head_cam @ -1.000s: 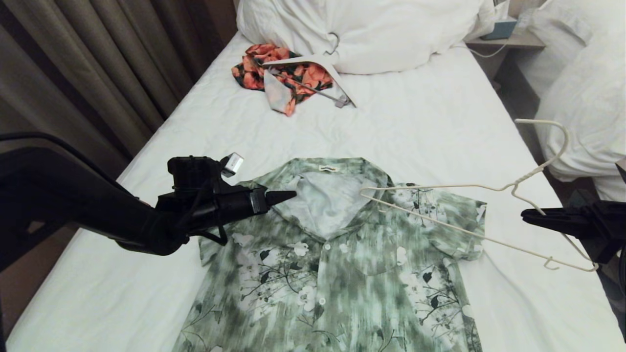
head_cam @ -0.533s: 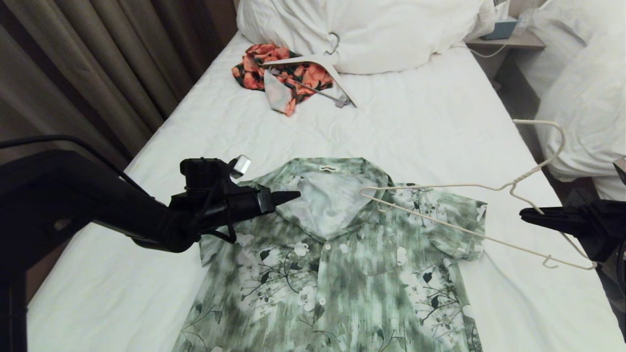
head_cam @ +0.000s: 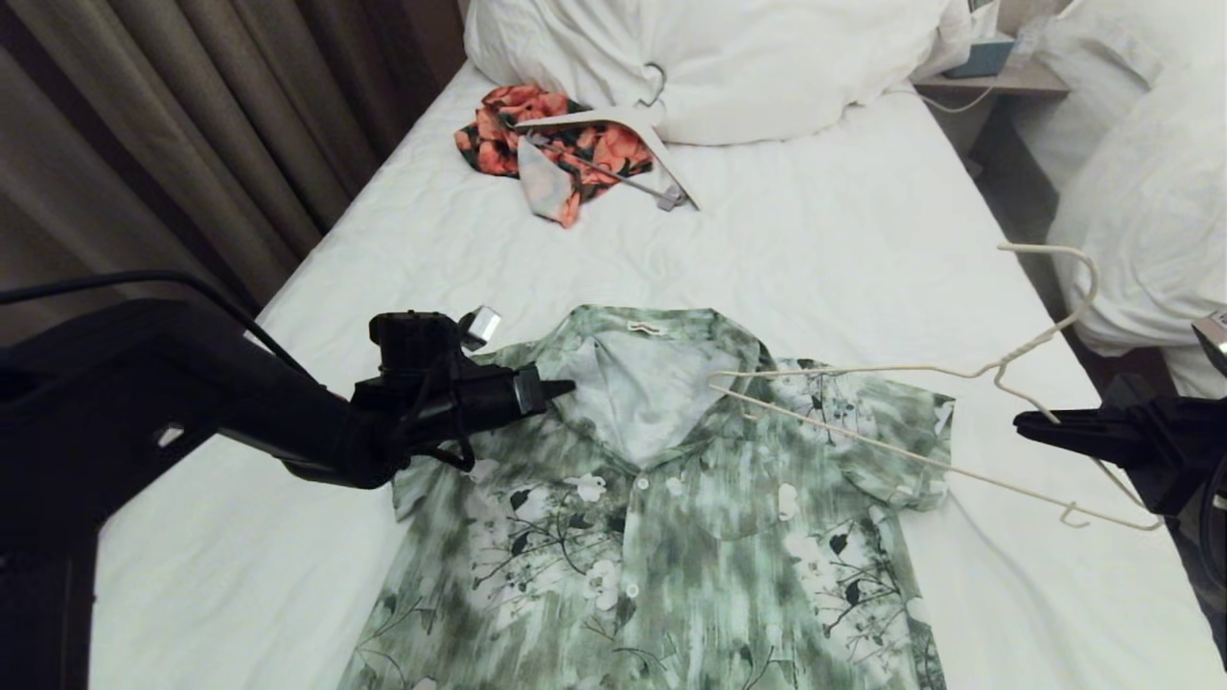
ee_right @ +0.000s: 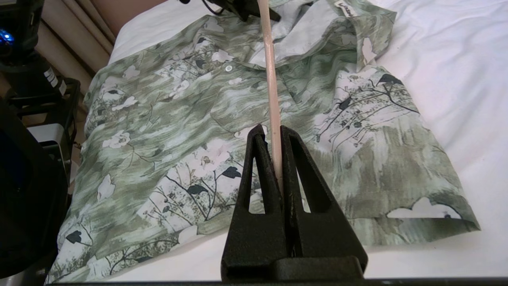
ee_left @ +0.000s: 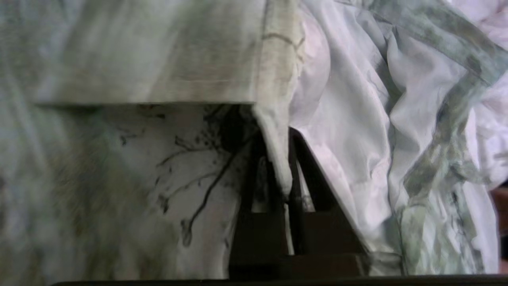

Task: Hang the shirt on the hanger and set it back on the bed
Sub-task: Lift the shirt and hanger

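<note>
We have our left hand [head_cam: 566, 387] pinching the shirt [head_cam: 661, 537] collar on the bed [head_cam: 824, 240], our right hand [head_cam: 1030, 422] clamping the hanger [head_cam: 901, 369] beside it; next we should lift the collar open and slide the hanger's tip under

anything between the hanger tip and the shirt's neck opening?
Nothing visible. The hanger, clamped in the right claw, has its far end already at the open collar of the shirt. The left claw pinches the collar edge on the opposite side, clear of that path.
</note>
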Available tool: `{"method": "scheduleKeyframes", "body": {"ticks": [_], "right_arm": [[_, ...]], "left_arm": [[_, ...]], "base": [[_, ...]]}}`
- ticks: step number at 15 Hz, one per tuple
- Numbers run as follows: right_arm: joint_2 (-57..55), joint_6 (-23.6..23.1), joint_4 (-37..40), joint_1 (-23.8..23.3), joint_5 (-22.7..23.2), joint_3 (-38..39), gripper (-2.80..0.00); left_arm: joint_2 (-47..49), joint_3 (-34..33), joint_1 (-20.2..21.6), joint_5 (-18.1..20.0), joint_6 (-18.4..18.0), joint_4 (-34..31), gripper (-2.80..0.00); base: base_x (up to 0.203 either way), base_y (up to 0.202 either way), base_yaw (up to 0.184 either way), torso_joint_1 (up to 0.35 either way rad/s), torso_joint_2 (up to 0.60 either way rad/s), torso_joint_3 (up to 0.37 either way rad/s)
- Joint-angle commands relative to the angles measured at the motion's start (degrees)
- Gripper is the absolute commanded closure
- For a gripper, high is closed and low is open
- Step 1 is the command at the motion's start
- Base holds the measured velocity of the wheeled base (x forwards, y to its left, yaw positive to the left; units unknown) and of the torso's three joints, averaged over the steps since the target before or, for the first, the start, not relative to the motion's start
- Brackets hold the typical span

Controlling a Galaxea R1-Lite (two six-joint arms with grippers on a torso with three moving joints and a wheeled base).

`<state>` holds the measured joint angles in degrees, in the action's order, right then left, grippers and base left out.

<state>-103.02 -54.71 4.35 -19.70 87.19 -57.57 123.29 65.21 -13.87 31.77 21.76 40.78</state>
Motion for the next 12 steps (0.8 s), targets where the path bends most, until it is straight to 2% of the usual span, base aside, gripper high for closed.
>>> {"method": "scheduleKeyframes", "body": {"ticks": [1,5,7,10,12], "right_arm": [[-0.07,-0.31,0.05,-0.02,0.48,0.07,0.00],[-0.19,-0.31,0.13,0.19,0.48,0.09,0.00],[-0.51,-0.16,0.19,2.22,0.48,0.03,0.00],[-1.27,0.92,0.25,5.37,0.48,-0.89,0.00],[-2.27,1.01,0.48,6.43,0.48,-2.28,0.00]], "left_arm": [[0.76,0.80,-0.47,0.14,1.12,1.04,0.00],[-4.13,-2.73,-0.37,-0.18,1.15,2.93,0.00],[-9.37,-4.89,-0.66,-0.29,1.11,2.52,0.00],[-18.94,-6.10,-3.55,-1.40,0.99,-3.01,0.00],[-24.60,-6.08,-7.42,-2.00,0.76,-8.06,0.00]], "base": [[0.000,0.000,0.000,0.000,0.00,0.000],[0.000,0.000,0.000,0.000,0.00,0.000],[0.000,0.000,0.000,0.000,0.00,0.000],[0.000,0.000,0.000,0.000,0.00,0.000],[0.000,0.000,0.000,0.000,0.00,0.000]]}}
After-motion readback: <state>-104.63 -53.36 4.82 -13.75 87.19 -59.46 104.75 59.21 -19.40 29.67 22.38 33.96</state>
